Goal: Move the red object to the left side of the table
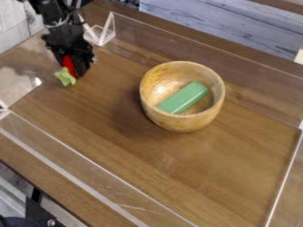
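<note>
One dark hand [70,58], fingers together, apparently clamped on the red plush strawberry [69,66], near the upper-left corner of the view. Pale green leafy stem [64,77] protruding below the fingers; contact with the surface [112,120] impossible to tell. Judged light, soft and compressible, hardly fragile, with fabric unlikely to slip; best held across the plump red body under a modest squeeze, rather than by the floppy leaves. Farther out, well apart from the hand: round wooden bowl [145,87], with green block [182,97] inside.
</note>
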Available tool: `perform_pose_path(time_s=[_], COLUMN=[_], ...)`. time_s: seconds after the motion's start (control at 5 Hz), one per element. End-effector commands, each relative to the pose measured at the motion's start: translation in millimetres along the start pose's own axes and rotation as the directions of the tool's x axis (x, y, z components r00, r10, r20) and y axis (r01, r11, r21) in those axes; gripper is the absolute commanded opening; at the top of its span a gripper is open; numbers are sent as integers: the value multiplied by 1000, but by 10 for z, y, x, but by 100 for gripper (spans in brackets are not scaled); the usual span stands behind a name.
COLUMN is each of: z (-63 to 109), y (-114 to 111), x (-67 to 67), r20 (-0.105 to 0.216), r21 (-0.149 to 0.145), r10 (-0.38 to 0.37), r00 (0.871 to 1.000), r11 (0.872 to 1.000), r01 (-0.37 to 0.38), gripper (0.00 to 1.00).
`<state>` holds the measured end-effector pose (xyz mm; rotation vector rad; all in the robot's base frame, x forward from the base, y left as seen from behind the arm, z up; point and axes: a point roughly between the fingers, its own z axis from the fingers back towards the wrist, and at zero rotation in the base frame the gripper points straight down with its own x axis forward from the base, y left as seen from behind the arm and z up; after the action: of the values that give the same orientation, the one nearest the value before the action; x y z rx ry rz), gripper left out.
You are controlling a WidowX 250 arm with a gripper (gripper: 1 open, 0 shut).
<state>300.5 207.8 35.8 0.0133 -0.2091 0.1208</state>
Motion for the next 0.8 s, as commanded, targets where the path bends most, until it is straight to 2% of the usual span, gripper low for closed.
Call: perform_pose_path(time_s=[0.0,0.2,0.4,0.6], z=[322,248,169,120], y=[47,26,23,-1], x=[203,287,328,348], r20=[57,39,12,-10], r21=[50,36,4,-18], r10=[2,-20,-38,0], r00=[998,999,999,1000], r11=[999,999,999,1000], r01=[-5,19,38,-1], gripper=[0,0,0,0])
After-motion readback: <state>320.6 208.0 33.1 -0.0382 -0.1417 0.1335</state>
